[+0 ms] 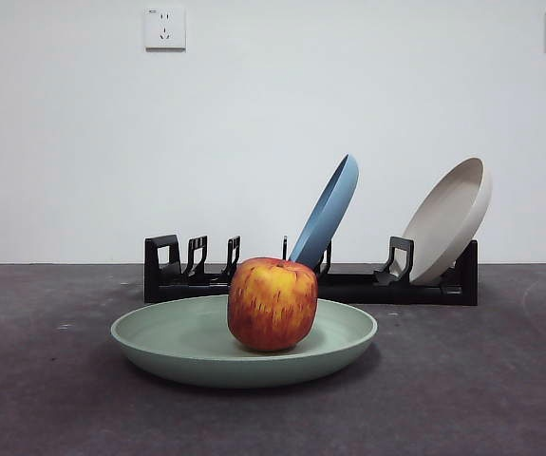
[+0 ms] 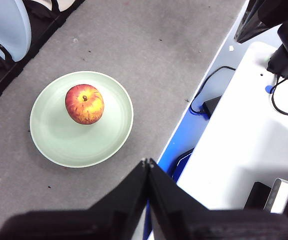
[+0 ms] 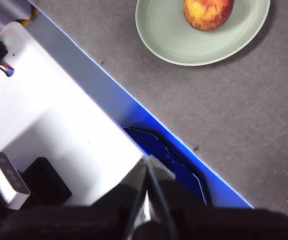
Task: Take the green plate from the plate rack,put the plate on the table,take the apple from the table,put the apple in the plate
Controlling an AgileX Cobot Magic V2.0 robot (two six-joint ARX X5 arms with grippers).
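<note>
Both arms drawn back, neither touching anything.

Left gripper (image 2: 148, 162): black jaws pressed together to a point, empty, raised above the table's near edge. Right gripper (image 3: 148, 159): jaws likewise closed tip to tip, holding nothing, poised high over the same edge. Neither visible in the front view.

Red-yellow apple (image 1: 272, 304) upright in green plate (image 1: 178, 344), flat on table (image 1: 472, 380).
</note>
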